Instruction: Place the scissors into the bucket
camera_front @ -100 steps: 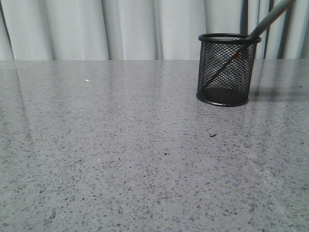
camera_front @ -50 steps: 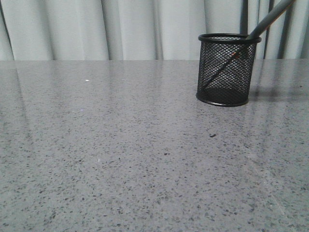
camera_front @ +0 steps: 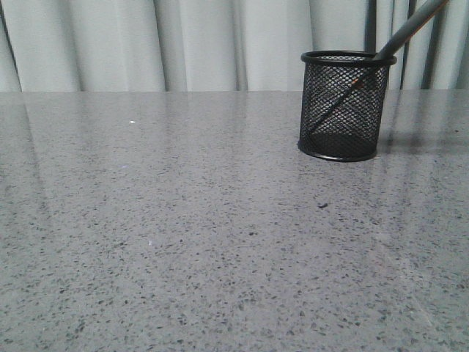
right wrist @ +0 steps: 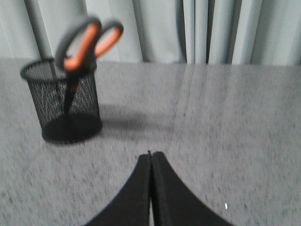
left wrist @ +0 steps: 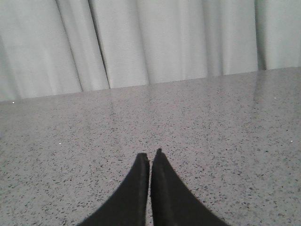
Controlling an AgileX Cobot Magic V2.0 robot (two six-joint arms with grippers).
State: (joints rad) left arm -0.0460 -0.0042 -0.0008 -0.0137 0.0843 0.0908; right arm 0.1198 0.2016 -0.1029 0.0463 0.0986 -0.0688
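Right claw (right wrist: pixel 151 155): black fingers pressed together with nothing between them, low over the bench (right wrist: pixel 225 122), well apart from the bucket (right wrist: pixel 63 101).
Left claw (left wrist: pixel 150 154): fingers together too, holding nothing, over a bare stretch of speckled grey bench (left wrist: pixel 211 122) facing the curtain (left wrist: pixel 155 42).
Scissors (right wrist: pixel 87 40): standing in the bucket, blades down inside the mesh, handle loops up above the rim and tilted; grey outside, orange inside the loops. In the front view only a grey handle (camera_front: pixel 407 29) slants up past the rim, and the blades show as a dark line through the mesh.
Bucket (camera_front: pixel 342 106): black wire-mesh cup, upright on the bench (camera_front: pixel 183 220).
Blade tips: probably resting on the bucket floor, though the right wrist view is blurred and the mesh hides the contact.
Curtain (camera_front: pixel 183 44): pale, pleated, hanging behind the bucket past the far edge of the bench.
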